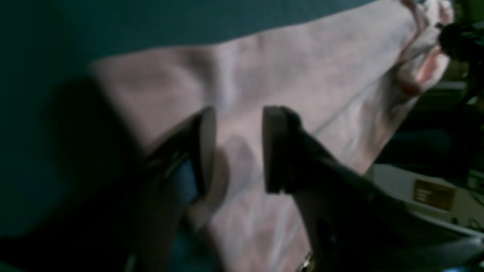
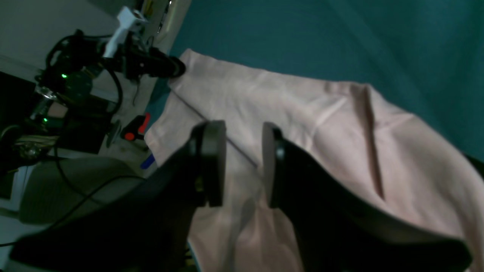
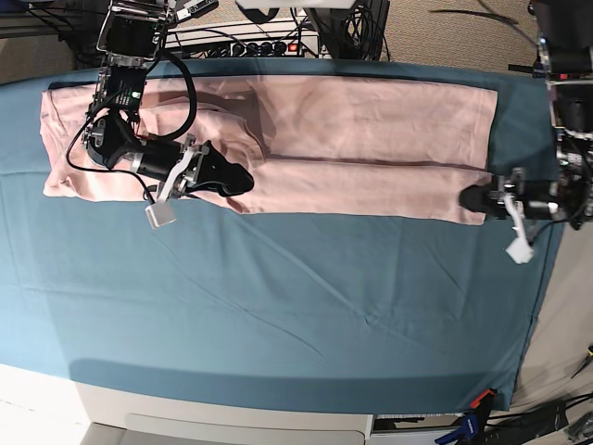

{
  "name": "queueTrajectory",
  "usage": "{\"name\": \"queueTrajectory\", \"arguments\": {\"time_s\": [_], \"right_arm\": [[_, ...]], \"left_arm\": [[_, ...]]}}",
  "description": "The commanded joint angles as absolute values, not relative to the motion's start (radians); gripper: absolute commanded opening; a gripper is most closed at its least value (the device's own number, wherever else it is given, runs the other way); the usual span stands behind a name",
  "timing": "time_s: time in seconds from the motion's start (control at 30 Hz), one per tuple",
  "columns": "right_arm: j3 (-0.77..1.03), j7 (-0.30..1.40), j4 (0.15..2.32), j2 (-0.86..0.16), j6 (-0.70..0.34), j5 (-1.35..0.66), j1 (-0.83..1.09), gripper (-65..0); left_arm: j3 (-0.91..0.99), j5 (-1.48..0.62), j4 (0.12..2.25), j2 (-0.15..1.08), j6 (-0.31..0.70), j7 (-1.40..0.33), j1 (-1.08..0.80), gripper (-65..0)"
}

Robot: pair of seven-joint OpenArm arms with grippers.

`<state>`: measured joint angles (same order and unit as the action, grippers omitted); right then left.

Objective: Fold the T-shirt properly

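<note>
Left hand (image 3: pixel 470 198) above T-shirt (image 3: pixel 371 116) corner

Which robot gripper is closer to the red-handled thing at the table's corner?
The left gripper: it is over the shirt's end on the same side as the red handle. The right gripper is farther across.

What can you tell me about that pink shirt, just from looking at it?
The shirt is pale pink, soft-looking cloth, its visible faces plain. It lies stretched across the teal cloth, partly folded: its near edge is turned back in a long strip, with the rest reaching beyond. Around the left arm's end the strip looks smooth; at the other end the fabric is bunched and creased. Both grippers are down at the strip; whether either touches it, I can't tell.
</note>
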<state>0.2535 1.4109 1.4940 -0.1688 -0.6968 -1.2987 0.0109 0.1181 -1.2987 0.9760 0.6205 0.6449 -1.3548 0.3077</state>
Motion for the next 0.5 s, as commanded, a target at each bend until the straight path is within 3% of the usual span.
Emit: {"name": "queueTrajectory", "arguments": {"time_s": [0.0, 0.17, 0.47], "right_arm": [[0.257, 1.396, 1.512, -0.180, -0.698, -1.326, -0.006, -47.0], [0.257, 1.396, 1.512, -0.180, -0.698, -1.323, -0.006, -47.0], [0.257, 1.396, 1.512, -0.180, -0.698, -1.287, -0.014, -47.0]], "left_arm": [[0.123, -1.338, 0.999, 0.659, 0.648, -1.354, 0.326, -42.9], [0.123, -1.347, 1.011, 0.728, 0.651, -1.353, 0.322, -37.8], [0.123, -1.442, 1.011, 0.789, 0.628, -1.361, 0.186, -37.4]]}}
